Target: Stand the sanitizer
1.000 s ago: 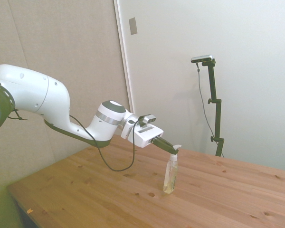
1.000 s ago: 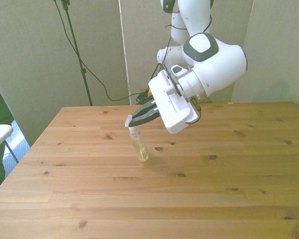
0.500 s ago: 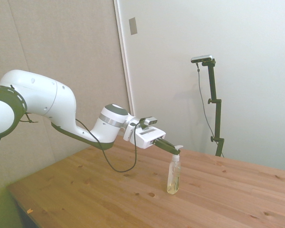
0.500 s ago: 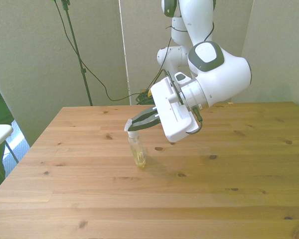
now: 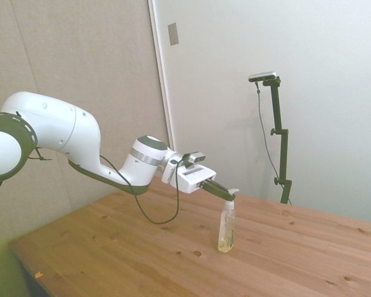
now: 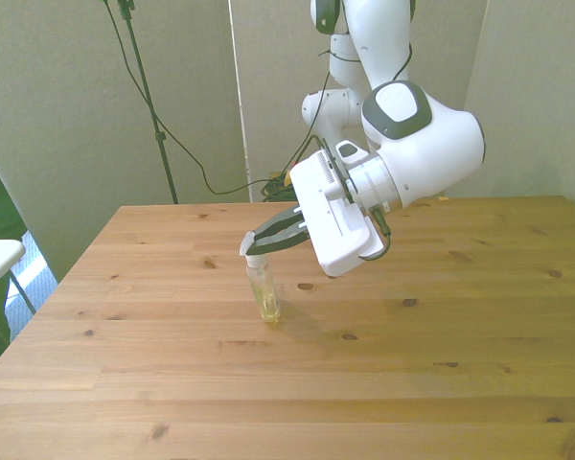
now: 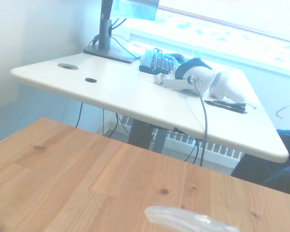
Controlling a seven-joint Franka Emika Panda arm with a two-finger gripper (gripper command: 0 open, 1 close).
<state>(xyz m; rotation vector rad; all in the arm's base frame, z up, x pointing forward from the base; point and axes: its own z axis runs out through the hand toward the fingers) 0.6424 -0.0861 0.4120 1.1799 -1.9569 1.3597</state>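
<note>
Sanitizer (image 5: 226, 226) stands upright on the wooden counter (image 5: 297, 260), its base resting flat on the boards toward the middle of the surface. In the front view the bottle (image 6: 264, 290) sits left of the counter's centre, pale yellowish liquid filling its lower part. The gripper (image 5: 229, 195) reaches in nearly level from the side view's left, and its dark fingers (image 6: 278, 230) are closed around the white pump nozzle at the bottle's top. The wrist view shows a blurred clear piece of the bottle (image 7: 188, 220) close up over the wood grain, and beyond the counter's edge a white desk (image 7: 135, 96) carrying a keyboard (image 7: 157, 62) and a headset (image 7: 195, 75).
</note>
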